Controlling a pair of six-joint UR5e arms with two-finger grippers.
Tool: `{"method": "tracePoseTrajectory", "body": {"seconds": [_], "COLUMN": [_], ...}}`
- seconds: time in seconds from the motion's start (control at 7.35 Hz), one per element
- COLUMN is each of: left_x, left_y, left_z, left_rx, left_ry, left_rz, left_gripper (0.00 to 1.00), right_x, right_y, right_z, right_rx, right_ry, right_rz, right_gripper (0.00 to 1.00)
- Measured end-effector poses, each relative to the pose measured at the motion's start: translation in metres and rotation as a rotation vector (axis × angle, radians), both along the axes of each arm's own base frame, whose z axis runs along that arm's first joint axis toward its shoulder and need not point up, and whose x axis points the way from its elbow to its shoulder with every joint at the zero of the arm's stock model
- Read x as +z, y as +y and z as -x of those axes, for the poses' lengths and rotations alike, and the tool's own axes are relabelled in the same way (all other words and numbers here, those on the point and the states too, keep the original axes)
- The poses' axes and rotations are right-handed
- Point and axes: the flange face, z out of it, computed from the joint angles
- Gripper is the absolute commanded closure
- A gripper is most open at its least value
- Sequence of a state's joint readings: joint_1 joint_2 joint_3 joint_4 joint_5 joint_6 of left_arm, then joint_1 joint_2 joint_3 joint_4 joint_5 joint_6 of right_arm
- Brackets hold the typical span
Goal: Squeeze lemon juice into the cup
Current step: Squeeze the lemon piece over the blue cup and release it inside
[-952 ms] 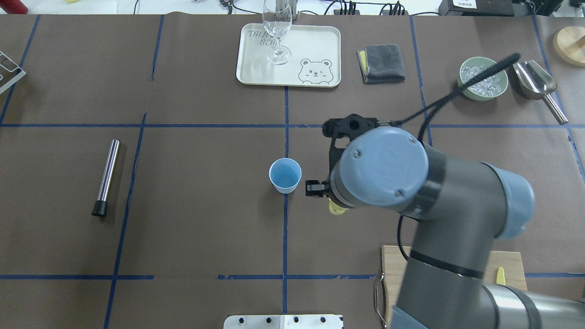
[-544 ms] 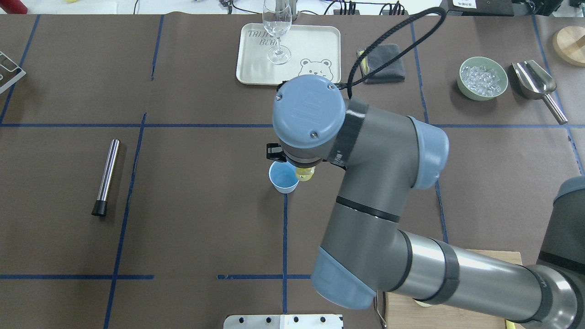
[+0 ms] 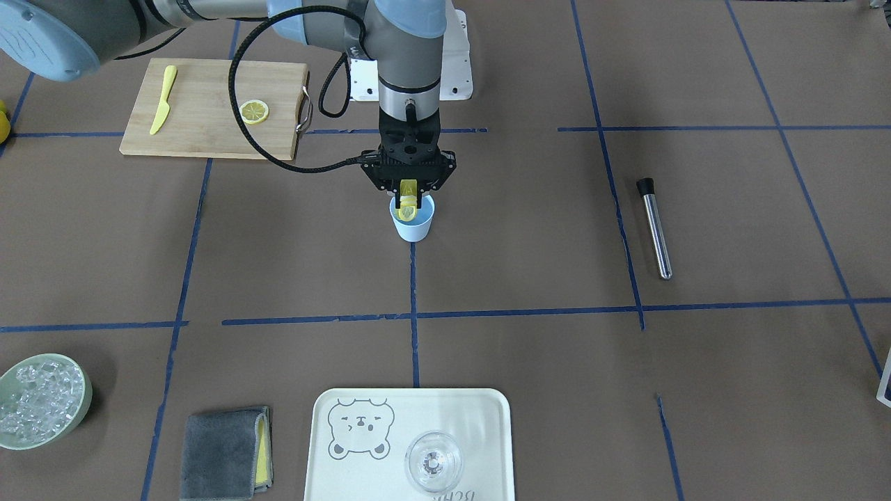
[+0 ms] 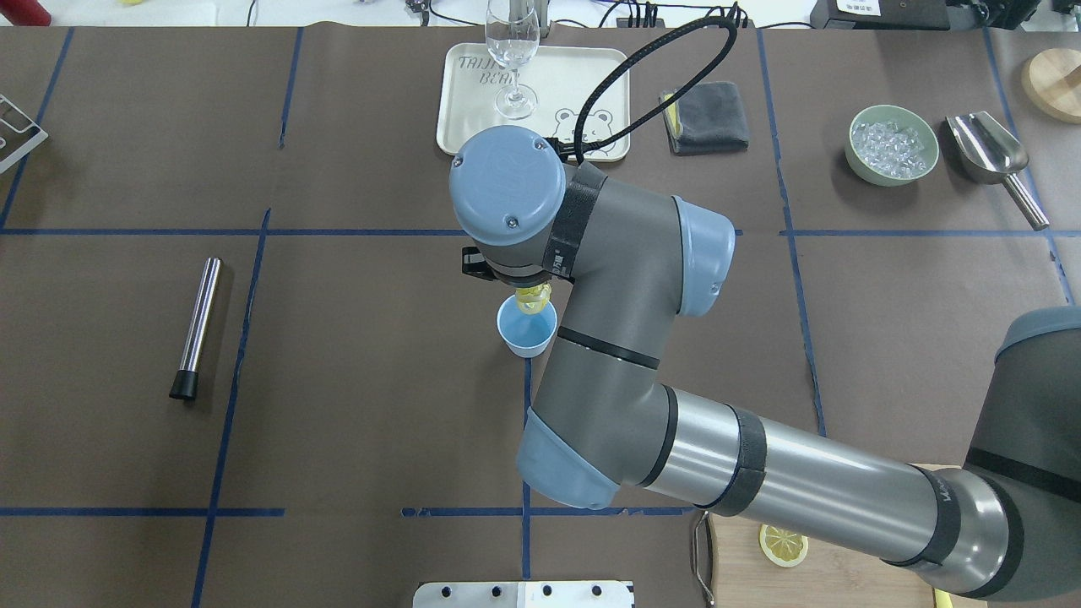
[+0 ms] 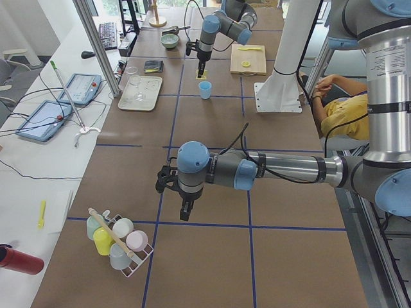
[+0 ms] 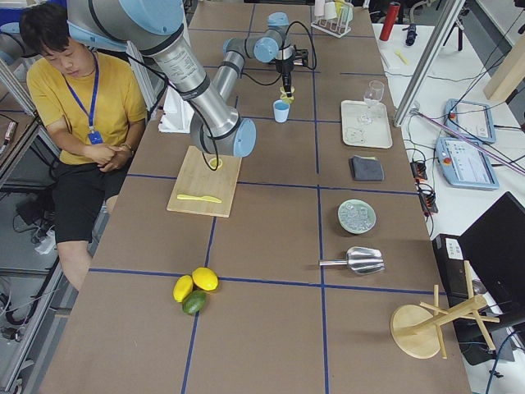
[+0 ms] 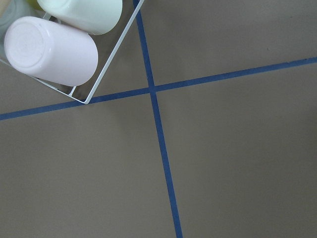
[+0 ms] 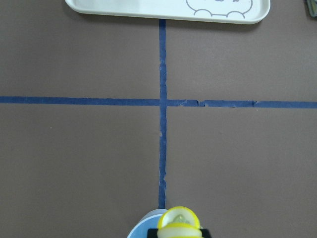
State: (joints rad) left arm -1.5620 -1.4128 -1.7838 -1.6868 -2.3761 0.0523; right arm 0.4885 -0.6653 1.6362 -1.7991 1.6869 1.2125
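Note:
My right gripper (image 3: 408,197) is shut on the lemon (image 3: 406,213), a folded yellow slice, and holds it just above the mouth of the light-blue cup (image 3: 412,228) at the table's middle. From overhead the wrist hides the fingers; the lemon (image 4: 532,297) shows over the far rim of the cup (image 4: 524,333). In the right wrist view the pinched lemon (image 8: 179,219) sits above the cup's rim (image 8: 142,230). A second lemon slice (image 3: 254,111) lies on the cutting board (image 3: 209,132). My left gripper (image 5: 184,212) hangs far off near a cup rack; I cannot tell whether it is open or shut.
A yellow plastic knife (image 3: 161,108) lies on the board. A white tray (image 3: 348,473) bears a clear glass (image 3: 433,461). A grey cloth (image 3: 224,463), a green bowl of ice (image 3: 82,410) and a steel rod (image 3: 655,226) lie around. A rack of cups (image 7: 54,49) is by the left wrist.
My right arm has swung left and away from the robot, carrying the lemon slice from the right of the cup to just above its mouth. The cup has not moved.

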Motion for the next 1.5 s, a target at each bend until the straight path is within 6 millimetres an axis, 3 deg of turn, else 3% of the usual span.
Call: {"method": "tracePoseTrajectory", "body": {"seconds": [0.27, 0.41, 0.54, 1.22, 1.5], "left_x": [0.0, 0.0, 0.0, 0.0, 0.0], "left_y": [0.0, 0.0, 0.0, 0.0, -0.001], "left_z": [0.0, 0.0, 0.0, 0.0, 0.0], "left_rx": [0.0, 0.0, 0.0, 0.0, 0.0], "left_ry": [0.0, 0.0, 0.0, 0.0, -0.002], "left_rz": [-0.001, -0.001, -0.001, 0.0, -0.002], "left_gripper": [0.0, 0.0, 0.0, 0.0, 0.0], "right_x": [0.002, 0.002, 0.003, 0.003, 0.001], "right_y": [0.007, 0.011, 0.015, 0.021, 0.012], "right_z": [0.008, 0.011, 0.013, 0.014, 0.001], "right_rx": [-0.015, -0.021, -0.027, -0.045, -0.08], "right_ry": [0.003, 0.003, 0.004, 0.002, -0.002], "right_rz": [0.002, 0.002, 0.002, -0.008, -0.036], "right_gripper": [0.67, 0.45, 0.0, 0.0, 0.0]}}
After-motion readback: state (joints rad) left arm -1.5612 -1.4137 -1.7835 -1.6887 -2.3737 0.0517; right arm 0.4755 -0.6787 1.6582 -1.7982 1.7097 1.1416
